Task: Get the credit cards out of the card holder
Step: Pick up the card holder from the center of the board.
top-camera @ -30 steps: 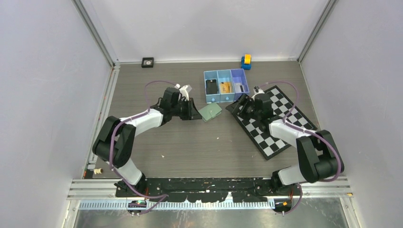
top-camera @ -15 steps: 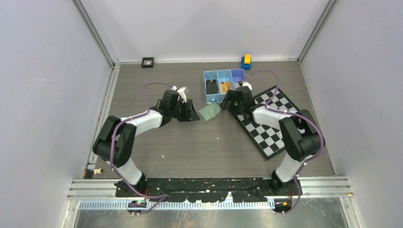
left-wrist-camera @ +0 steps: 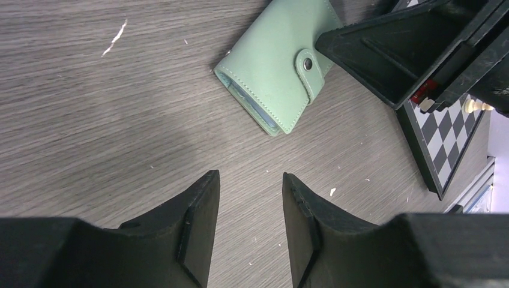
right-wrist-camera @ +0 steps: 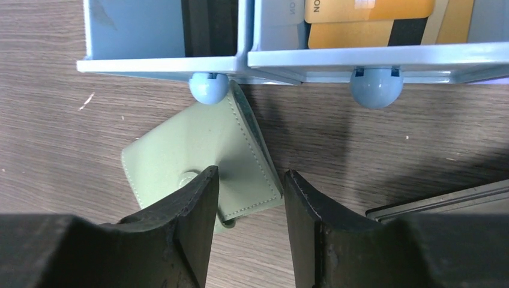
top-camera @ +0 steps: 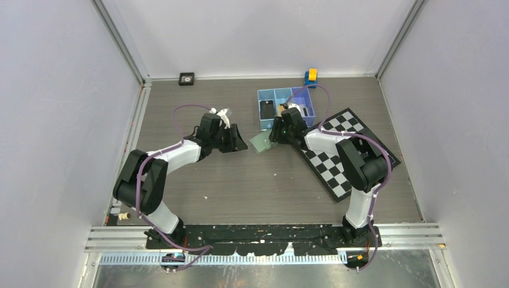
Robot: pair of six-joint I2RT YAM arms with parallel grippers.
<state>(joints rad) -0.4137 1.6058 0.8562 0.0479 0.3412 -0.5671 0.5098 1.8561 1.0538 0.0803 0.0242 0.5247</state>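
We see a grey wood-grain worktop (top-camera: 240, 180) flecked with pale crumbs (left-wrist-camera: 114, 39). At the upper middle of the top view sits a blue three-compartment tray (top-camera: 267, 91), with a small yellow-and-blue toy (top-camera: 310, 77) just beyond its right end. A chequered board (top-camera: 327, 171) lies askew at right, and a small black square thing (top-camera: 186, 78) rests upper left, by the back wall.

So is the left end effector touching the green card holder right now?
Apart. The left wrist view shows the left end effector open, with a strip of bare table between its fingertips and the card holder.
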